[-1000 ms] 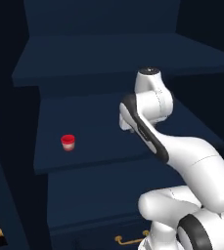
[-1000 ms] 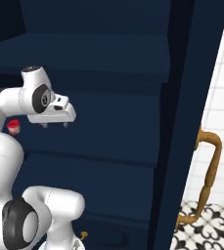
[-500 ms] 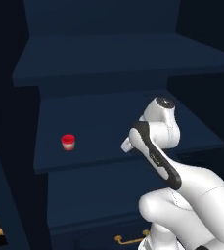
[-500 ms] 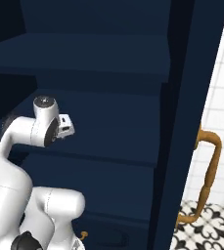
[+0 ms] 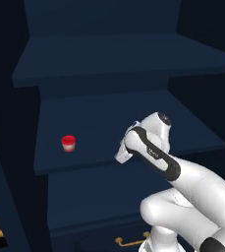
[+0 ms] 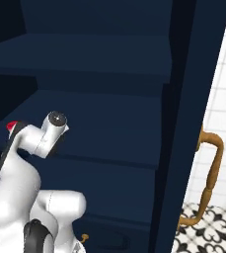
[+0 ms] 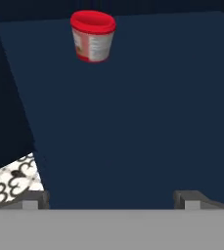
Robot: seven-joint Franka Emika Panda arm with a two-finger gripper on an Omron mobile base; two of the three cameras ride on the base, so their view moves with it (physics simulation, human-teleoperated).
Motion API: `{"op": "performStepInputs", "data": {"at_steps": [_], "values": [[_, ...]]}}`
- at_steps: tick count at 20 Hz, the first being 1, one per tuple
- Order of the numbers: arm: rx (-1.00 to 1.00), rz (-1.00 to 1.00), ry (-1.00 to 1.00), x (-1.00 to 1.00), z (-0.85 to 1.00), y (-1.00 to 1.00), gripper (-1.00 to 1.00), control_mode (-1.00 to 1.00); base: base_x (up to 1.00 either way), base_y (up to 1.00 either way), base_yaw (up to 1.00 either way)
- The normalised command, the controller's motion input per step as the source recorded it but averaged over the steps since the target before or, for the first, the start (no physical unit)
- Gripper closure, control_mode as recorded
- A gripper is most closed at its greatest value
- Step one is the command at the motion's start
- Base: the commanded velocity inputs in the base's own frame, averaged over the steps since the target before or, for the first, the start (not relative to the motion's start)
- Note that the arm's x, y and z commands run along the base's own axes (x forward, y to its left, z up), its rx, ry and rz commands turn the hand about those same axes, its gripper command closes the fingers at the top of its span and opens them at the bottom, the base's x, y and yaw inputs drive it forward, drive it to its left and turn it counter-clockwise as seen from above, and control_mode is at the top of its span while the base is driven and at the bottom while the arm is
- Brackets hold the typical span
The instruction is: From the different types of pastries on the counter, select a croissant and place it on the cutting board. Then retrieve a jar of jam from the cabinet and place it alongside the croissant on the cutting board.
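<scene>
Now you have the arm dropped and folded well down from where it stood a second ago: in the left base view the wrist that was up by the higher shelf sits level with the front lip of the shelf carrying the jar of jam (image 5: 68, 143), and the gripper (image 5: 125, 150) points toward that jar at about nine o'clock from it. The jar stands upright on the dark navy cabinet (image 5: 133, 54) shelf, red lid on, well apart from the hand, with bare shelf between them. Through the hand camera the jar of jam (image 7: 92, 37) sits at roughly eleven o'clock, high in the picture, while the two finger tips rise at five and seven o'clock, spread wide with nothing between them (image 7: 113, 200); so the claw is open and empty. In the right base view only a sliver of the red lid (image 6: 12, 125) peeks past the wrist, and a gold-coloured handle (image 6: 210, 178) runs down the open door at three o'clock. Judging by this, the lowering has lined the hand up with the right shelf, and what remains is a reach across the shelf, shifting a little to centre the jar before closing. Neither croissant nor cutting board can be checked from here.
</scene>
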Motion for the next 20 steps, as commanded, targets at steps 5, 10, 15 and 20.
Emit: {"op": "performStepInputs", "data": {"at_steps": [5, 10, 15, 20], "values": [[0.03, 0.24, -0.11, 0.14, -0.01, 0.13, -1.0, -1.0, 0.0, 0.0, 0.0], [0.04, 0.07, -0.1, 0.35, 0.0, 0.55, -1.0, -1.0, 0.0, 0.0, 0.0], [0.04, 0.04, -0.09, 0.26, 0.0, 0.48, -1.0, -1.0, 0.0, 0.0, 0.0], [0.1, 0.16, -0.07, 0.11, 0.0, 0.25, -1.0, -1.0, 0.0, 0.0, 0.0]]}}
